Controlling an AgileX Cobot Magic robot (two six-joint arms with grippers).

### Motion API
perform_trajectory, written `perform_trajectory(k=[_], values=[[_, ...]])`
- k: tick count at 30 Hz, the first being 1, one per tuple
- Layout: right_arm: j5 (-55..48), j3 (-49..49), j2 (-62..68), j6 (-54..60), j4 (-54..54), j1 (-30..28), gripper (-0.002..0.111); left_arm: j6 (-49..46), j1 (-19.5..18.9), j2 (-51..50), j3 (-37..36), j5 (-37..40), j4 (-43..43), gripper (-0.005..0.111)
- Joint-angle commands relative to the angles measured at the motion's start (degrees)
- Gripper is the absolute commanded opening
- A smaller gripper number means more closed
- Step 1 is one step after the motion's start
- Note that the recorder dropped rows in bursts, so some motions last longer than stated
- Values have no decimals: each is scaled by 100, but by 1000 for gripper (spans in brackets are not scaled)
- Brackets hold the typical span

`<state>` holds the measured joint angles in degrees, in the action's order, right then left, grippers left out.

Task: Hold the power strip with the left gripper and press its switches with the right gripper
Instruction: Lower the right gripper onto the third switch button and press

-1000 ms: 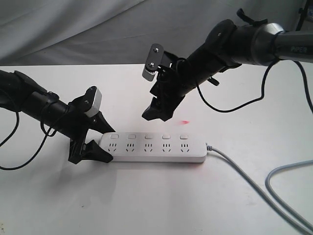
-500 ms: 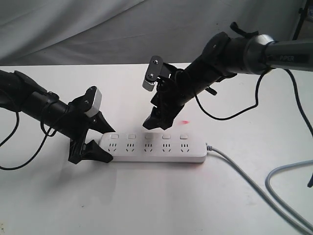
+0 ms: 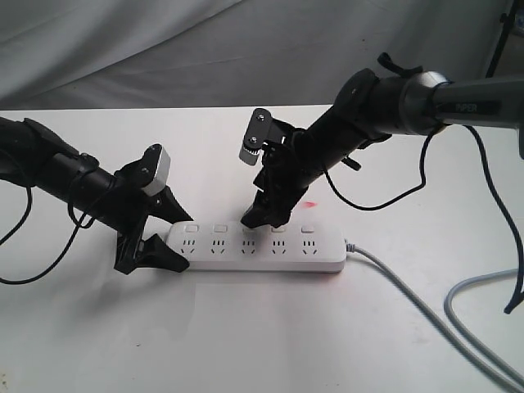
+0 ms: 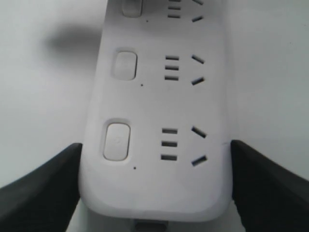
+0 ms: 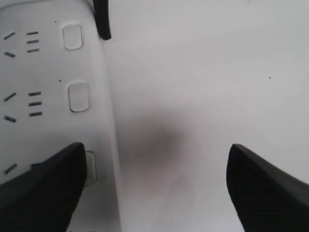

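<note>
Currently, the power strip lies flat on the white table, running left to right in the exterior view, with the grey cable leaving its right end. The left gripper straddles the strip's left end. In the left wrist view both fingers bear against the two long edges, so this gripper is clamped on the strip. The right gripper is spread wide at the row of switches. One finger sits over the third switch from the left end, partly covering it; the other hangs over bare table on the far side. Whether that switch is depressed cannot be determined. A small red light spot shows on the table near the right gripper.
</note>
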<state>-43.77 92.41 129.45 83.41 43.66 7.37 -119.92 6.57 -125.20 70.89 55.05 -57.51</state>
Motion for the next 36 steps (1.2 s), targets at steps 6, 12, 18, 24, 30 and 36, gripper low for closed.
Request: perform_trajectory(k=[6, 12, 18, 24, 30, 36], values=[[-19, -7, 115, 58, -119, 6, 73, -12, 31, -7, -18, -115, -10, 39], [4, -7, 142, 58, -267, 15, 73, -12, 31, -7, -18, -115, -10, 39], [115, -7, 342, 34, -522, 181, 73, -12, 31, -7, -18, -115, -10, 39], [262, -66, 352, 34, -659, 286, 73, -12, 31, -7, -18, -115, -10, 39], [467, -66, 352, -167, -899, 274, 73, -12, 31, -7, -18, -115, -10, 39], [469, -66, 352, -400, -1189, 249, 73, -12, 31, -7, -18, -115, -10, 39]])
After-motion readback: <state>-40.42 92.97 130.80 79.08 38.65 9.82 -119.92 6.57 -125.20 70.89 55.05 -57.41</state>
